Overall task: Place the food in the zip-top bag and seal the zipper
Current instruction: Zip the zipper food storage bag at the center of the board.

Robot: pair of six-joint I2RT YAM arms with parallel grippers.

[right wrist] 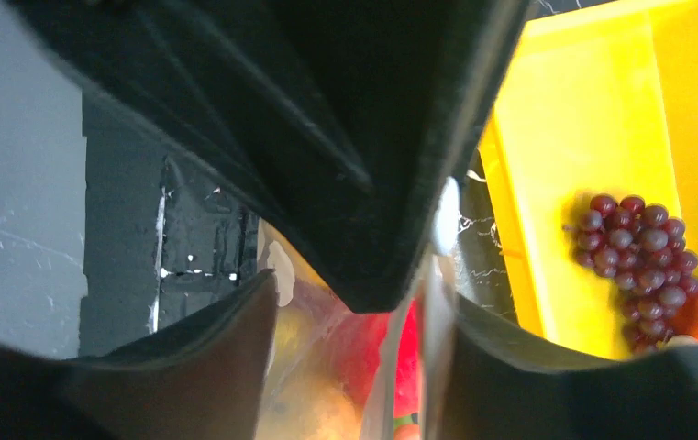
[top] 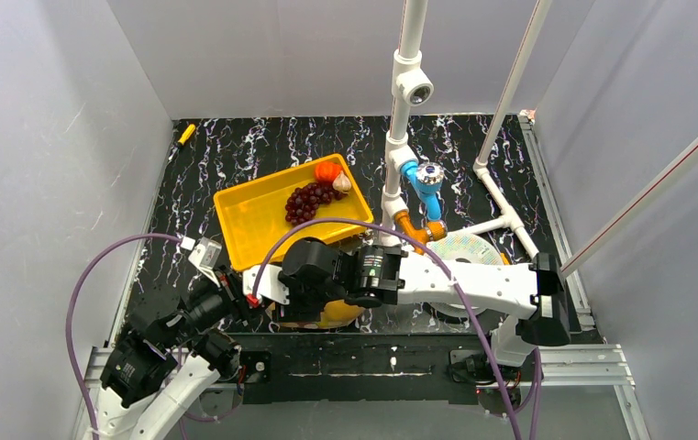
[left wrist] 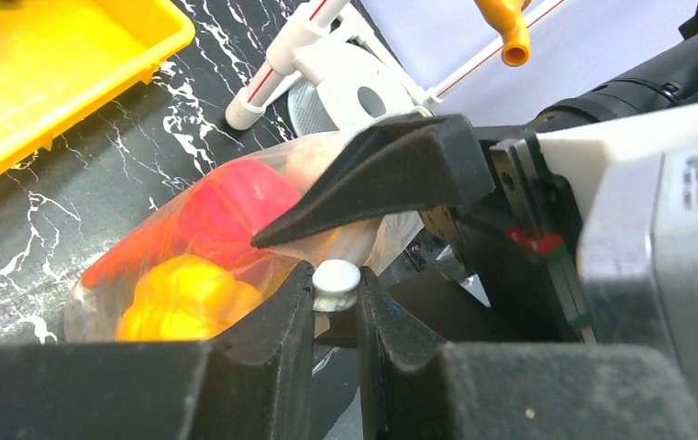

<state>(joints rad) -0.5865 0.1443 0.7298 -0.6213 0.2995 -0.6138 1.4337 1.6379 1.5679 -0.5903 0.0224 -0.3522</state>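
At the near edge, left of middle, my left gripper [left wrist: 336, 291] has its jaws almost pressed together, and clear film runs into the slot, so I judge it is pinching the bag [left wrist: 97, 295] at its mouth. My right gripper [right wrist: 363, 316] meets it there with jaws spread, the film standing loose between them. What I take for the zipper [right wrist: 440, 229] is a pale strip against one finger. The bag lies on the worktop just beyond my fingers, with a red piece [left wrist: 235, 197] and a yellow piece [left wrist: 184, 293] inside. I expect the film to be thin, limp and slick. It will crumple and slide if I take it by the body, so the stiffer mouth strip is the place to hold, one end pinned and the other pinched along. The pieces inside look light, hard and glossy, and they may roll toward the mouth if I tilt it. Farther off, toward the middle of the worktop, sits the tray [top: 253, 220]. In its far right corner are the grapes [top: 306, 202], an orange piece [top: 327, 171] and a pale piece [top: 342, 183], none yet bagged. The grapes look knobbly and best taken across the cluster.
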